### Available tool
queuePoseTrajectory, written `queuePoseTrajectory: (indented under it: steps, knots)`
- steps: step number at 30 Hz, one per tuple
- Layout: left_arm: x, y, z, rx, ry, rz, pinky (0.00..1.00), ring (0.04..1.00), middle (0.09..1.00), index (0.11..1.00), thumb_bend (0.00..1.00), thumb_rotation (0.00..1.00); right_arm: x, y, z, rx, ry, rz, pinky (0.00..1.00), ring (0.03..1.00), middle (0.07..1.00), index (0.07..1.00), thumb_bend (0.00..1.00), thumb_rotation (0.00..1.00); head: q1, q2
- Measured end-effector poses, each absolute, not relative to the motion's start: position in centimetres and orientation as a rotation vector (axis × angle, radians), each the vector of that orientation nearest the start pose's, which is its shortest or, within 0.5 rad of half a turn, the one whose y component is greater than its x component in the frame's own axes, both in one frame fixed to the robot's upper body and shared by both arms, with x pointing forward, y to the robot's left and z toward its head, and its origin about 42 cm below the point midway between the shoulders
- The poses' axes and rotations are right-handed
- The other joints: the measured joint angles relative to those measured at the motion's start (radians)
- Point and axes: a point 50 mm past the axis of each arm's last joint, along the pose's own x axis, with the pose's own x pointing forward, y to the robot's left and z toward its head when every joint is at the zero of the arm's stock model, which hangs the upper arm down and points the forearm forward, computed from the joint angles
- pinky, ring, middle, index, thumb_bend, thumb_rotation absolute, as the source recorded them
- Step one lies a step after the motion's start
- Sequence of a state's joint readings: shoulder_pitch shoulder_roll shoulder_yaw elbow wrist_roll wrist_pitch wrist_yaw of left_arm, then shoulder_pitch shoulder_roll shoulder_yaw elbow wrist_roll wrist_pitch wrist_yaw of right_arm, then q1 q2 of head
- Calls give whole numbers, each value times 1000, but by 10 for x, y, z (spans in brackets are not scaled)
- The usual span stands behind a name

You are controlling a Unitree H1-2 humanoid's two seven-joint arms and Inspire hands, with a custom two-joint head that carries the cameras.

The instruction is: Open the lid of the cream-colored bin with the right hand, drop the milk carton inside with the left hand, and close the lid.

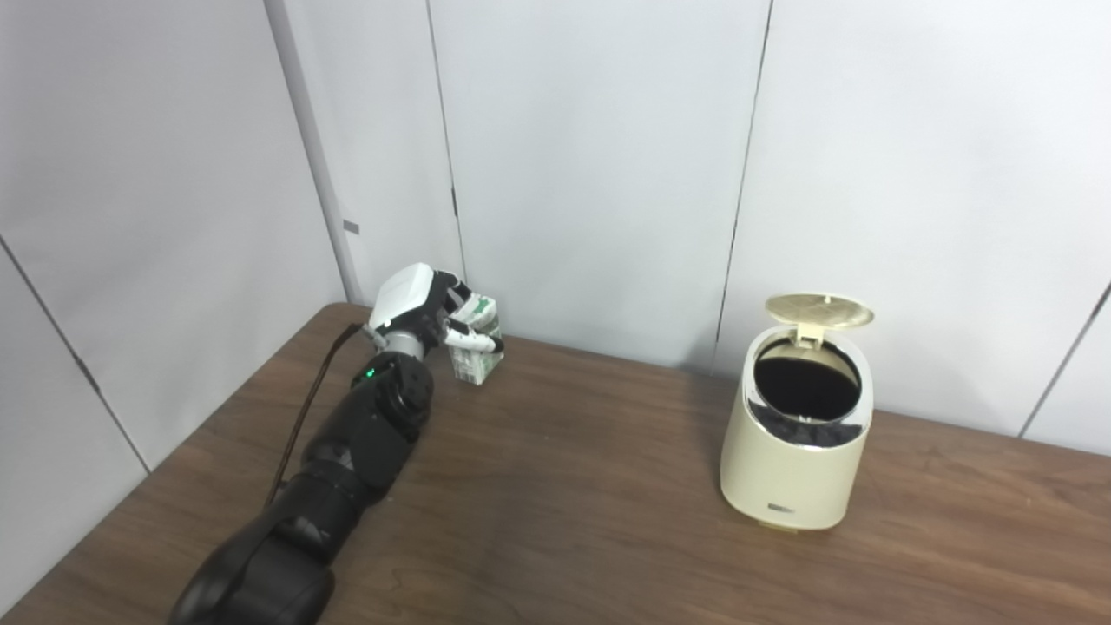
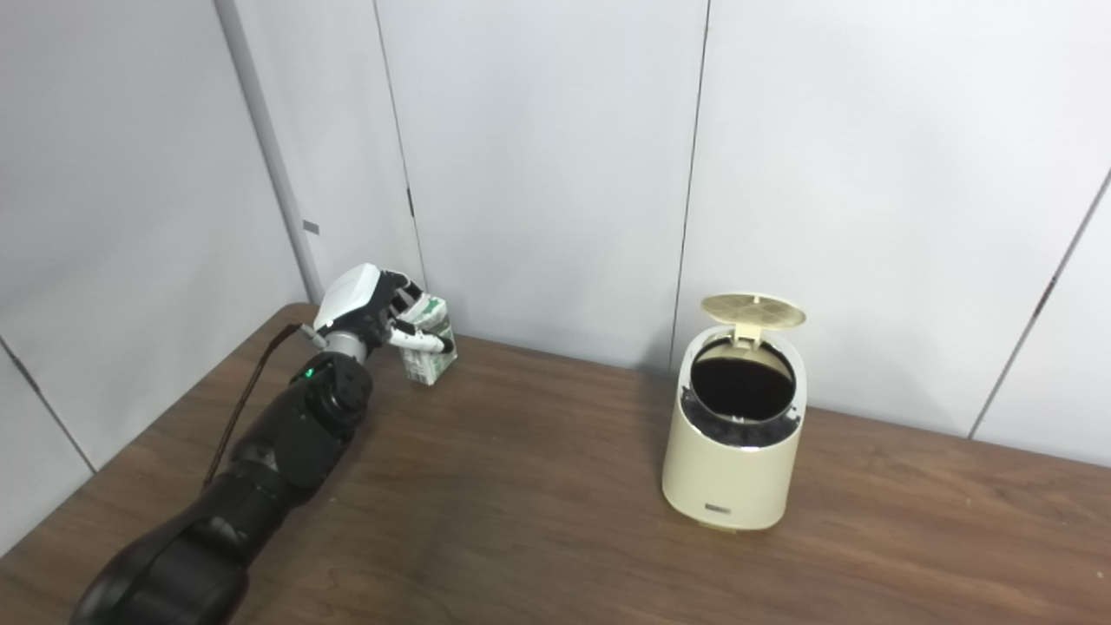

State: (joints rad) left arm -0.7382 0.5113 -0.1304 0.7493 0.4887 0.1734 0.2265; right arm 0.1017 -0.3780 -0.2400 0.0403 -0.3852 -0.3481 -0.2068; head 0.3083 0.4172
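Observation:
A small white-and-green milk carton (image 1: 476, 366) stands upright at the table's far left, close to the wall. My left hand (image 1: 424, 309) reaches it from the near left, with fingers curled over its top and thumb across its front; the carton's base looks to rest on the table. The cream-colored bin (image 1: 792, 456) stands to the right of centre. Its round lid (image 1: 818, 310) is tipped up at the back, showing the dark inside. My right hand is not in view.
The brown wooden table (image 1: 564, 486) runs back to pale wall panels. A wide stretch of bare wood lies between the carton and the bin. A thin dark cable (image 1: 305, 408) hangs along my left forearm.

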Motion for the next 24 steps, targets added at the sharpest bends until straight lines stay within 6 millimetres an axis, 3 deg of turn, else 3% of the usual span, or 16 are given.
queuePoseTrajectory:
  steps: [3,6,12,18,24]
  knots:
    - [496,389,228,1037,79,365,326,408,483,484,524,0,237,-398,132,-779,-266,-290,362,521,615,619,423,717,0,2]
    - [496,388,227,1047,79,361,327,412,485,484,524,0,237,-397,132,-785,-265,-289,247,386,556,624,423,732,2,2]
    - [496,385,231,1041,67,348,335,417,484,485,523,0,238,-395,132,-795,-259,-288,343,510,611,618,443,741,8,-3]
    - [496,376,251,992,-6,333,355,428,487,483,523,0,245,-392,131,-800,-257,-287,412,563,636,617,415,710,11,-15]
    - [492,370,265,948,-60,316,346,421,491,478,522,0,251,-381,133,-775,-276,-280,415,566,638,605,409,690,11,-28]
